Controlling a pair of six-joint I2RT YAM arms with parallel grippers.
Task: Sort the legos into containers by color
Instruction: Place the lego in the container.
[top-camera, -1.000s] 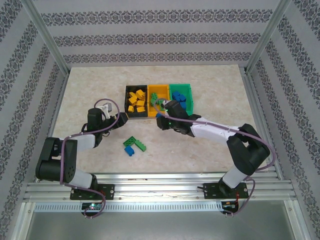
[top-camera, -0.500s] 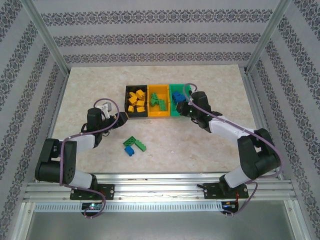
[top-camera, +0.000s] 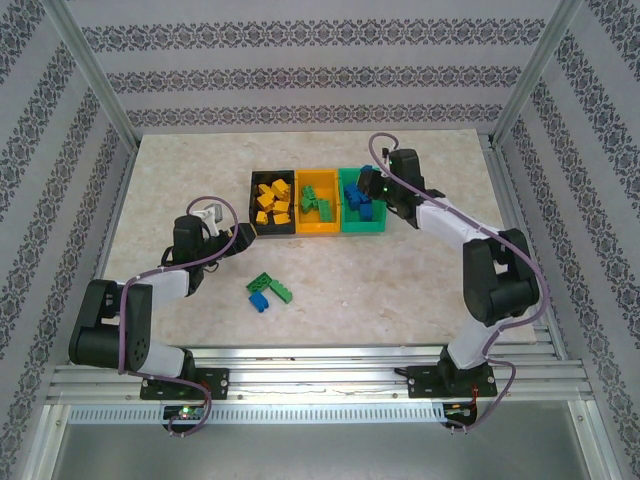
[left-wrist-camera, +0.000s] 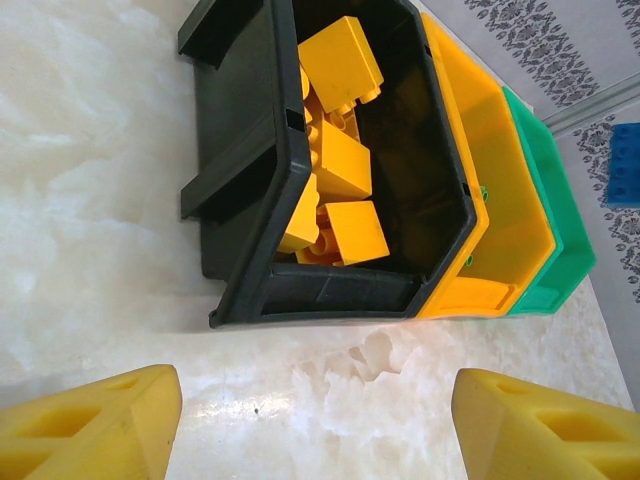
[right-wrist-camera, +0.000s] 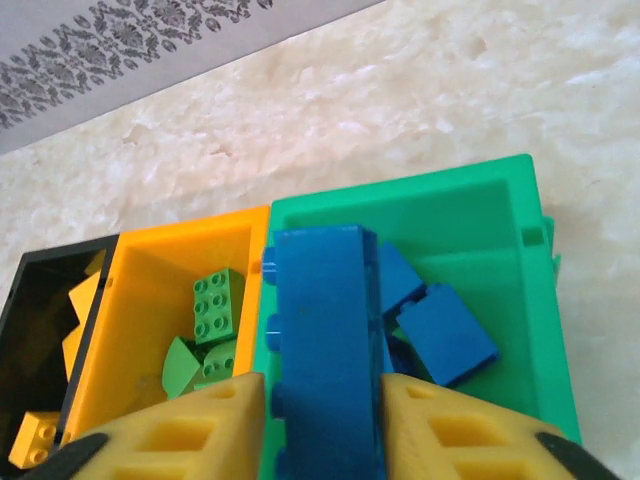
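Blue brick (right-wrist-camera: 322, 350) is pinched across its narrow sides by my right gripper (right-wrist-camera: 325, 425). Its long axis runs straight away from the wrist camera, far end over the green bin (right-wrist-camera: 500, 180) by the wall it shares with the orange-yellow bin (right-wrist-camera: 190, 232). The near end is cut off by the frame edge, and I can't tell if it touches the blue bricks (right-wrist-camera: 445, 335) below. Green bricks (right-wrist-camera: 215, 305) sit in the orange-yellow bin and yellow bricks (left-wrist-camera: 335, 170) in the black bin (left-wrist-camera: 290, 150). Left gripper (left-wrist-camera: 315, 425) is spread, nothing between its fingers, low over the table (left-wrist-camera: 90, 200) near the black bin. A loose green brick (top-camera: 272, 287) and a loose blue one (top-camera: 259, 300) touch on the table; their studs are too small to read.
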